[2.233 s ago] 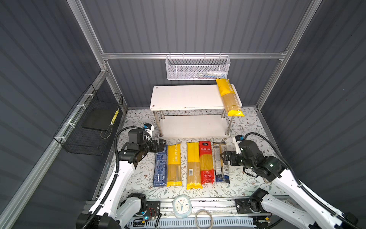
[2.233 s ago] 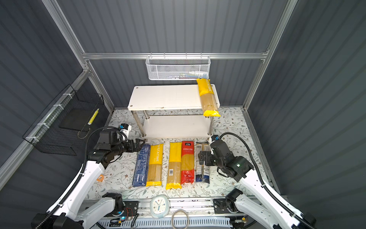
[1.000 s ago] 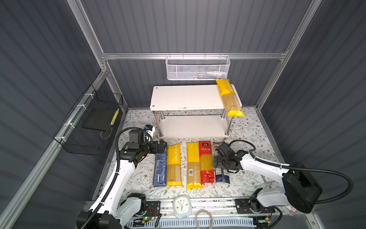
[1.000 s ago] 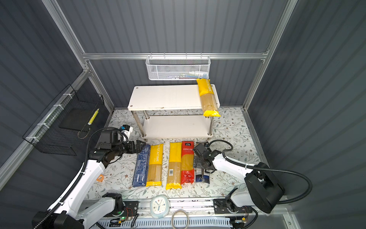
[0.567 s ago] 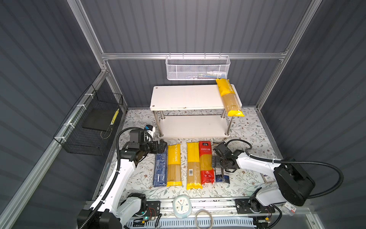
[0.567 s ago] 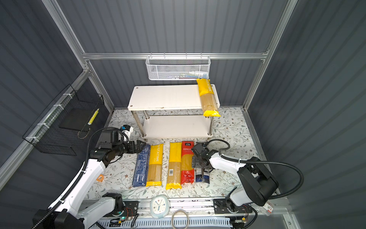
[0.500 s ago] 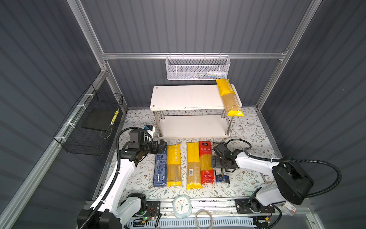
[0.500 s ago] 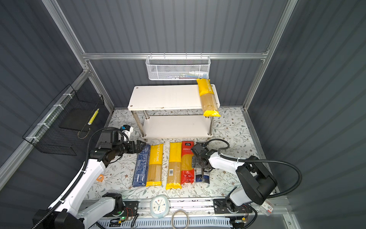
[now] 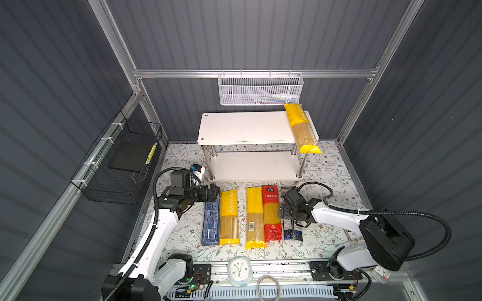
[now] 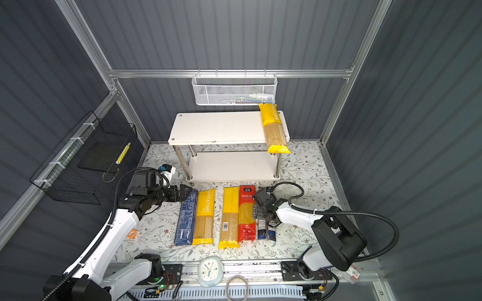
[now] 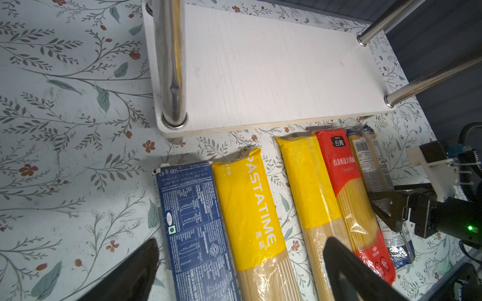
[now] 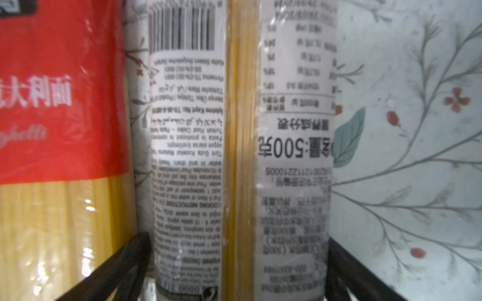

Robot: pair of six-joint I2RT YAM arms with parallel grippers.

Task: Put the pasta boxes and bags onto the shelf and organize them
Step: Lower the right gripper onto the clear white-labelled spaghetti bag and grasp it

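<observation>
On the white shelf (image 9: 247, 127) one yellow bag (image 9: 301, 127) lies across the top board's right end. Side by side on the mat lie the dark-blue pasta box (image 9: 210, 221), a yellow PASTATIME bag (image 9: 229, 216), a plain yellow bag (image 9: 254, 216), a red bag (image 9: 271, 213) and a clear bag (image 9: 292, 230). My right gripper (image 12: 238, 245) is open and low, one finger on each side of the clear bag (image 12: 240, 130). My left gripper (image 11: 241, 243) hovers open over the far ends of the box (image 11: 193, 224) and the PASTATIME bag (image 11: 250, 208).
A white mesh basket (image 9: 260, 90) hangs on the back rail above the shelf. A black wire basket (image 9: 120, 161) hangs on the left wall. At the front edge a small clock (image 9: 239, 268) and a wire ring (image 9: 268, 288) rest on the rail.
My right gripper has come in from the right and dropped low over the clear bag, its fingers now astride it. The left gripper has barely moved.
</observation>
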